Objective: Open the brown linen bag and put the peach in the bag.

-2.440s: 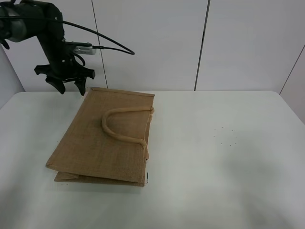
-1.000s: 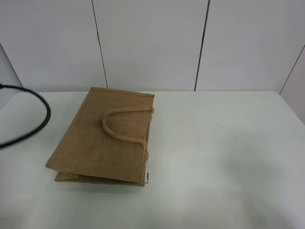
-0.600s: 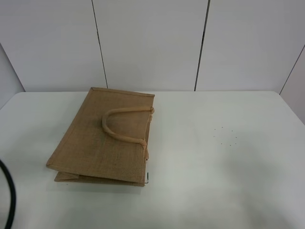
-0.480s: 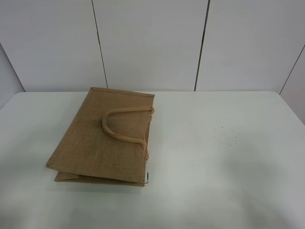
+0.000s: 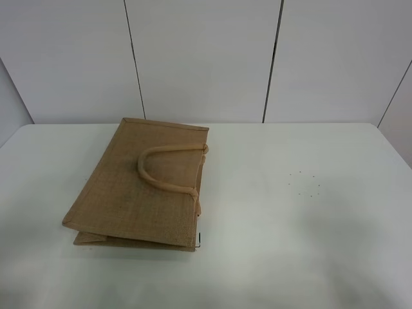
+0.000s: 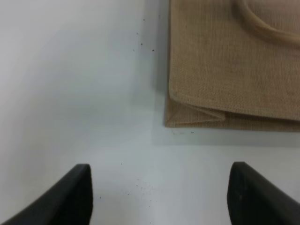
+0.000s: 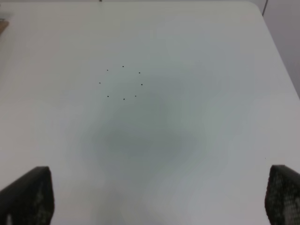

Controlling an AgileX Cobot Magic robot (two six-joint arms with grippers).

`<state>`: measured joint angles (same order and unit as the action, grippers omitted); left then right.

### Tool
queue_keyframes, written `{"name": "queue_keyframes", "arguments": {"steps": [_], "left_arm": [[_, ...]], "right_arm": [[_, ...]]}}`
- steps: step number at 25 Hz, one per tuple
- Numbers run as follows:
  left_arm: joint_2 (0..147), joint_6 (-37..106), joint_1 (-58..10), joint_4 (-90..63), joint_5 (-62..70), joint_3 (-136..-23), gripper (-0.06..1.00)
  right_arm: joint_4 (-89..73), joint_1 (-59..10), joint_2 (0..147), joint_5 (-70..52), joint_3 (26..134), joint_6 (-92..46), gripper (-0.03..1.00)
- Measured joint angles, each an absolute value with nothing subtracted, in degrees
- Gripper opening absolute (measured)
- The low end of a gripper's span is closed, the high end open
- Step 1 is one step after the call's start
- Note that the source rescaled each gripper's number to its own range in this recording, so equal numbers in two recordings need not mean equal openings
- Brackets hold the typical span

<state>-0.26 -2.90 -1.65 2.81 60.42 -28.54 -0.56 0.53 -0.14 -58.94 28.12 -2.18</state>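
Bag: your brown linen bag (image 5: pixel 138 187) lies flat and folded on the left half of the white table (image 5: pixel 290 244), its mouth edge toward the middle, one lighter loop handle (image 5: pixel 166 168) lying on top of it.
Peach: you will not find it in any of the three views.
Left gripper (image 6: pixel 159 194): spread wide with nothing between the fingers, hanging over bare table on the near side of the bag's folded bottom corner (image 6: pixel 194 115).
Right gripper (image 7: pixel 159 199): also spread wide and empty, above the right side of the table, near a small ring of dark dots (image 7: pixel 122 83).
Overhead: neither of your arms shows in the high view.
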Motion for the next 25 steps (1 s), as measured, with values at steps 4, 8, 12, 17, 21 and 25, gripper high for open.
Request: {"name": "queue_keyframes", "arguments": {"steps": [4,8,12,17,21,25], "left_arm": [[-0.3,-2.9,-1.7,2.8,60.4,-28.5,0.89],[-0.3,-2.9,-1.7,2.9,60.4,-28.5,0.89],[-0.3,-2.9,-1.7,3.0,60.4,-28.5,0.89],[-0.3,-2.9,-1.7,3.0,60.4,-28.5,0.89],[-0.3,-2.9,-1.7,3.0,60.4,-28.5,0.89],[-0.3,-2.9,-1.7,3.0,60.4,-28.5,0.89]], "right_arm": [[-0.6,0.5,-0.1,-58.9,28.1,-2.2,1.0],[-0.6,0.5,-0.1,-58.9,28.1,-2.2,1.0],[-0.6,0.5,-0.1,-58.9,28.1,-2.2,1.0],[-0.6,0.5,-0.1,-58.9,28.1,-2.2,1.0],[-0.6,0.5,-0.1,-58.9,28.1,-2.2,1.0],[-0.6,0.5,-0.1,-58.9,28.1,-2.2,1.0]]}}
